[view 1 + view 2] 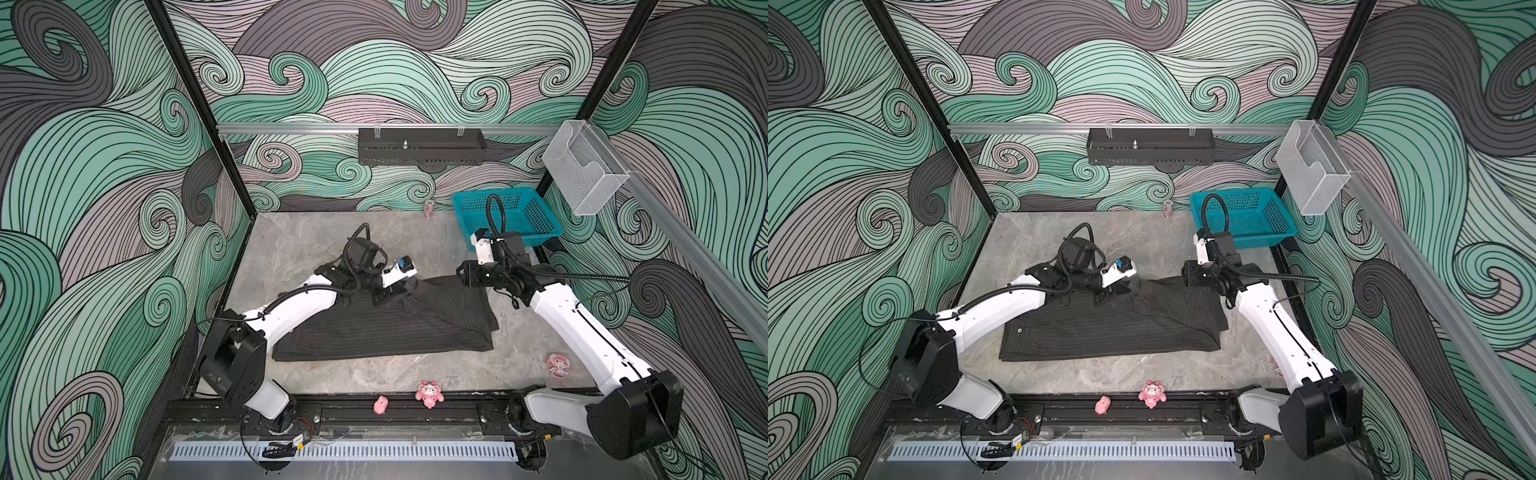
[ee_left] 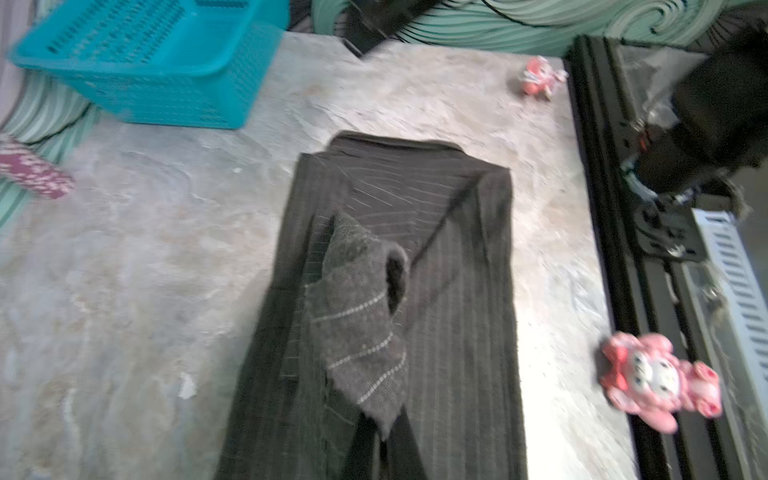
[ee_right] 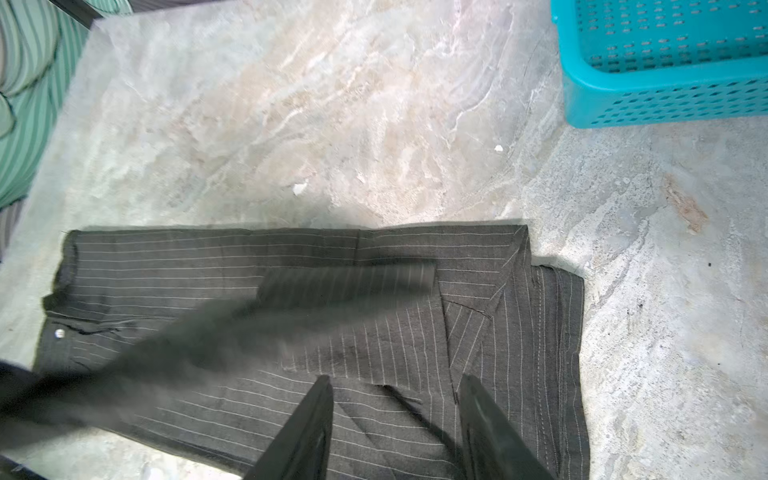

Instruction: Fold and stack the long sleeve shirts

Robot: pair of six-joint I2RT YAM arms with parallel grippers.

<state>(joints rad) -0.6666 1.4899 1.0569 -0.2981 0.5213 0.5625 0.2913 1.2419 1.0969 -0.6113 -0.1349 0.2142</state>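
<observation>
Left claw pinches a fold of the flat-folded charcoal pinstriped shirt; right claw gapes empty.

The shirt, dark charcoal with thin pale pinstripes, lay folded into a long rectangle across the middle of the desk, mostly flat. A small light button showed near one end. Along its far edge a strip of cloth stood lifted off the folded body.

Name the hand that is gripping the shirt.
The left hand, shut on a lifted fold of the pinstriped shirt; the right hand stands open, holding nothing.
</observation>
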